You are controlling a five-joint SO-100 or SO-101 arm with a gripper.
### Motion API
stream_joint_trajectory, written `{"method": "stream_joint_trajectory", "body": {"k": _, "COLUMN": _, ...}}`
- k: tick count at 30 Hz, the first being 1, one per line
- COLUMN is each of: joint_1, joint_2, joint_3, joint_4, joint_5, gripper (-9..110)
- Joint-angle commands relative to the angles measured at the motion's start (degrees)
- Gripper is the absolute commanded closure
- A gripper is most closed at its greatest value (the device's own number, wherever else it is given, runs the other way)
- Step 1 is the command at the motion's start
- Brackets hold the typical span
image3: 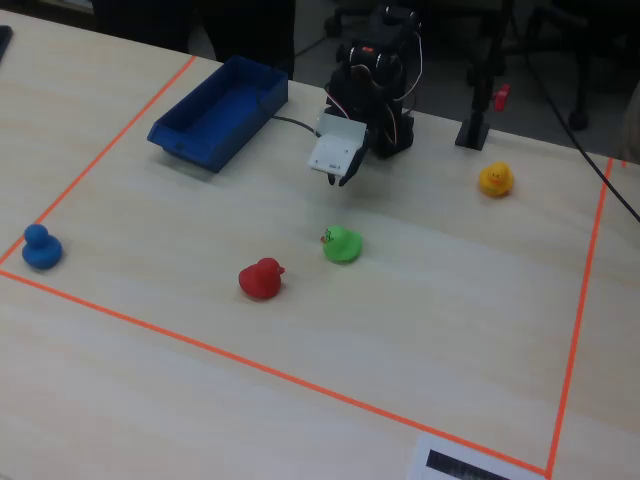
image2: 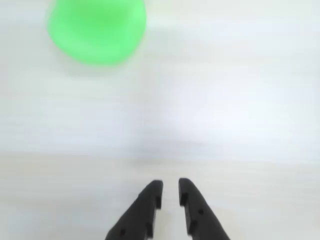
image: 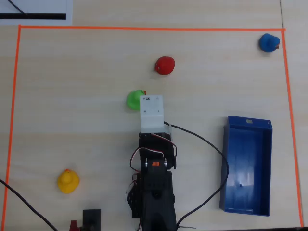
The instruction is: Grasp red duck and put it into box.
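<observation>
The red duck (image: 165, 65) sits on the table beyond the arm in the overhead view, and in the fixed view (image3: 262, 279) it sits left of a green duck. It is out of the wrist view. The blue box (image: 226, 159) lies to the right of the arm and holds no duck; the fixed view shows it at the back left (image3: 200, 150). My gripper (image2: 170, 186) hangs above the bare table with its black jaws nearly together and nothing between them. In the overhead view the white wrist mount (image: 151, 113) hides it. In the fixed view the gripper (image3: 342, 178) points down, short of the ducks.
A green duck (image: 134, 99) sits just left of the wrist mount, at the upper left of the wrist view (image2: 96, 30). A blue duck (image: 268, 43) is at the far right corner, a yellow duck (image: 68, 181) at near left. Orange tape (image: 144, 29) borders the workspace.
</observation>
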Motion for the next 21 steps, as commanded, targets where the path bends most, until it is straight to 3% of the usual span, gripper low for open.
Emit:
{"method": "stream_joint_trajectory", "body": {"k": 1, "joint_1": 0.7, "joint_2": -13.2, "joint_3": -17.8, "joint_4": -2.1, "joint_5": 1.1, "gripper": 101}}
{"method": "stream_joint_trajectory", "body": {"k": 11, "joint_1": 3.4, "joint_2": -45.4, "joint_3": -56.0, "joint_4": -0.7, "joint_5": -0.3, "gripper": 99}}
{"method": "stream_joint_trajectory", "body": {"k": 17, "joint_1": 5.8, "joint_2": -56.8, "joint_3": -62.5, "joint_4": -6.5, "joint_5": -4.2, "gripper": 83}}
{"method": "stream_joint_trajectory", "body": {"k": 21, "joint_1": 6.9, "joint_2": -63.7, "joint_3": -64.2, "joint_4": -10.4, "joint_5": -6.9, "gripper": 80}}
